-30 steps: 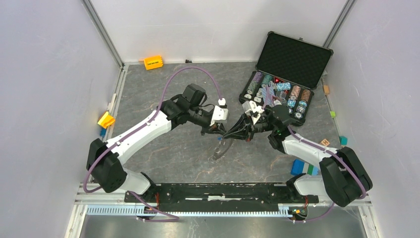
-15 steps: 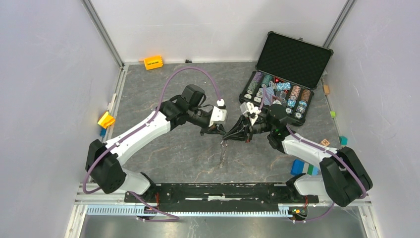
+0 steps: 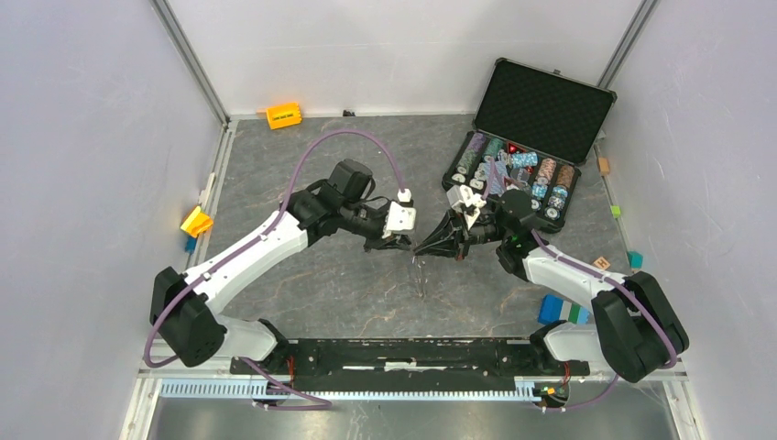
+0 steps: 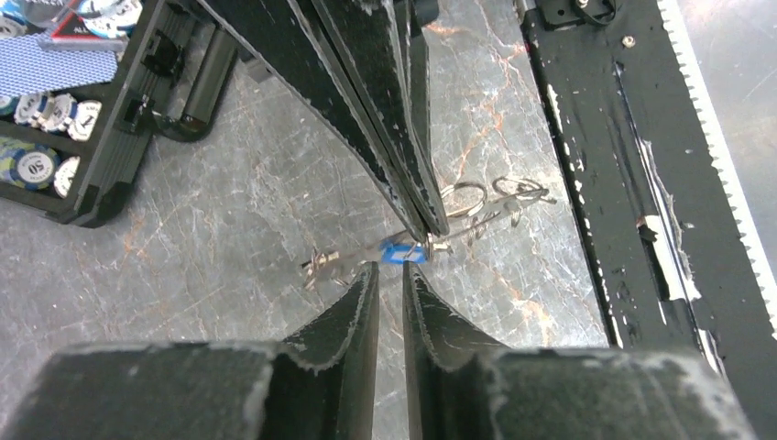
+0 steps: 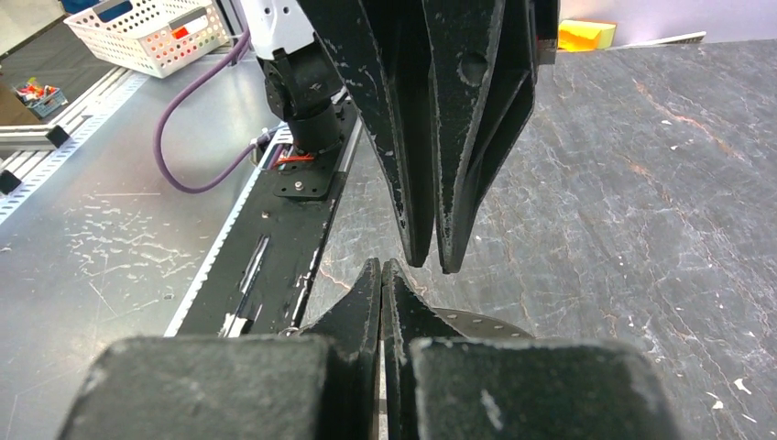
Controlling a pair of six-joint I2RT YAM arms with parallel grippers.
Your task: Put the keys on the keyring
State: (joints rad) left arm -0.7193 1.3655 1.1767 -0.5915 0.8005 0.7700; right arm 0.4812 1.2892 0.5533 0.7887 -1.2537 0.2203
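The keyring [image 3: 420, 275] hangs as a thin wire hoop from my right gripper [image 3: 420, 248], which is shut on it above the middle of the table. In the left wrist view the right gripper [image 4: 429, 236] pinches the wire beside a blue-headed key [image 4: 400, 252] that sits on the keyring [image 4: 458, 235]. Small grey keys [image 4: 322, 265] are bunched on the hoop's far end. My left gripper [image 4: 391, 270] faces the blue key just short of it, slightly open and empty. The right wrist view has my right gripper [image 5: 381, 268] tip to tip with the left gripper [image 5: 429, 261].
An open black case [image 3: 541, 110] of poker chips [image 3: 513, 172] stands at the back right, close behind the right arm. Small blocks lie round the edges: orange [image 3: 283, 115], yellow [image 3: 196, 221], blue [image 3: 559, 310]. The black base rail [image 3: 403, 353] runs along the near edge.
My left gripper has opened a little and drawn back to the left. The keyring, still hanging from the right gripper, has swung to hang straighter below it.
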